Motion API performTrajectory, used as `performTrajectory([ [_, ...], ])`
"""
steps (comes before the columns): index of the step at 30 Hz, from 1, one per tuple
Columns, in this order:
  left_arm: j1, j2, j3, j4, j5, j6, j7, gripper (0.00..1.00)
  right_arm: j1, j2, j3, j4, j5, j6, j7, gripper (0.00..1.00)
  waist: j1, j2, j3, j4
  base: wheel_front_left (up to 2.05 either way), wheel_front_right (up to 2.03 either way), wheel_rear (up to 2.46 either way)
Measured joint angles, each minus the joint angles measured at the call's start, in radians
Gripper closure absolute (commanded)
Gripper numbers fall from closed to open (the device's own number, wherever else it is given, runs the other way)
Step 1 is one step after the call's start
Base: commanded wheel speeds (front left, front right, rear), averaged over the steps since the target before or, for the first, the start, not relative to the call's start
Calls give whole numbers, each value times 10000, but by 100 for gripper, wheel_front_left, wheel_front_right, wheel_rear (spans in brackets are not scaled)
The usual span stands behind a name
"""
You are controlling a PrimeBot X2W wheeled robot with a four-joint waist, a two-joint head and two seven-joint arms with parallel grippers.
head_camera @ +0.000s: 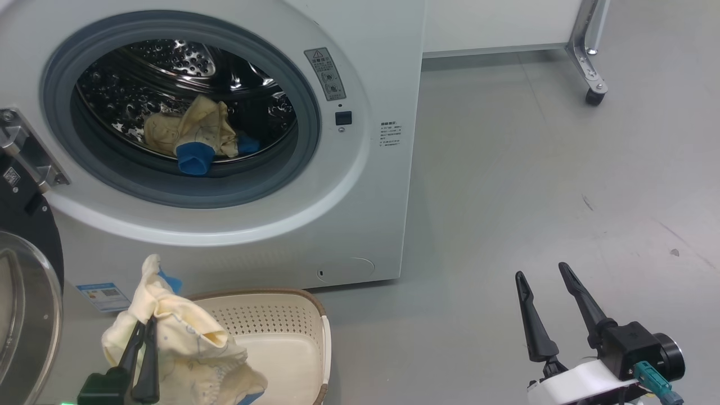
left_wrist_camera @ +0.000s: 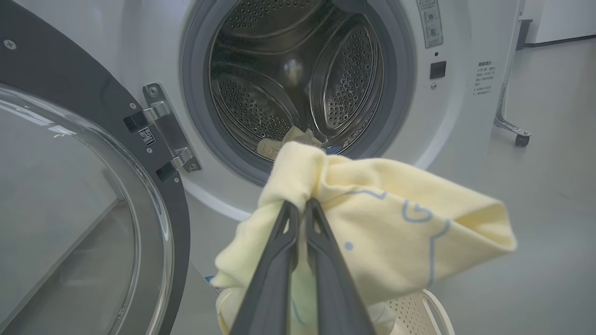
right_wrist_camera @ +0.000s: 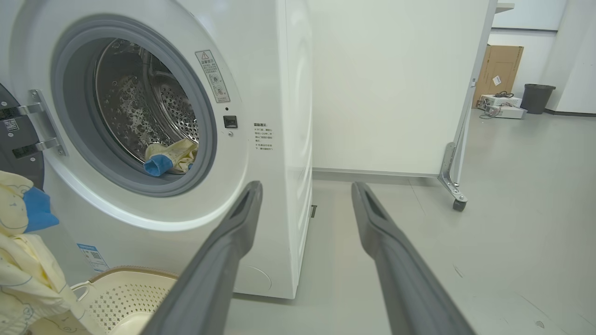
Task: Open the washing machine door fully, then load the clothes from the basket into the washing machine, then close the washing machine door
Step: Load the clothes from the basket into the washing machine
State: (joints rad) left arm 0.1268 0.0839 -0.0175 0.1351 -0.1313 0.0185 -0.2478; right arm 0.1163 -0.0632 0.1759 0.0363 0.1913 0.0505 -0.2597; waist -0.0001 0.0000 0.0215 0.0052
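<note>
Floor [head_camera: 534, 169]: grey and bare; it carries the machine and the basket, so loading means a lift from low down up to the opening.
Washing machine [head_camera: 371, 214]: white front-loader, its mouth facing the robot, ready to take clothes.
Door [head_camera: 25, 292]: swung wide to the robot's left on its metal hinge [head_camera: 28, 149], well out of the path between basket and opening.
Drum [head_camera: 169, 73]: steel, perforated and open behind the grey gasket.
Basket [head_camera: 256, 292]: cream with a brown rim, on the floor just in front of the machine's base, which keeps the carry short.
Held garment [head_camera: 185, 343]: pale yellow with a blue cuff, bunched and draped above the basket, below the opening.
Garment in the drum [head_camera: 191, 132]: yellow with blue cuffs, lying at the drum's front edge, so loading looks partly done.
Right pincer [head_camera: 540, 271]: fingers spread apart, holding nothing, parked over the floor at the lower right, clear of the work.
Left pincer [left_wrist_camera: 301, 204]: fingers together, clamped on a fold of the held garment and aimed at the drum, likely for the carry inward.
</note>
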Motion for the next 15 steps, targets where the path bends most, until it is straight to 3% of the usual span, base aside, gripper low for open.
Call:
performTrajectory([
  [15, -619, -33, -219, -205, -71, -102, 88, 100, -5, -29, 77, -395, -107, 94, 0, 0, 0, 0, 515, 122, 0, 0, 0],
])
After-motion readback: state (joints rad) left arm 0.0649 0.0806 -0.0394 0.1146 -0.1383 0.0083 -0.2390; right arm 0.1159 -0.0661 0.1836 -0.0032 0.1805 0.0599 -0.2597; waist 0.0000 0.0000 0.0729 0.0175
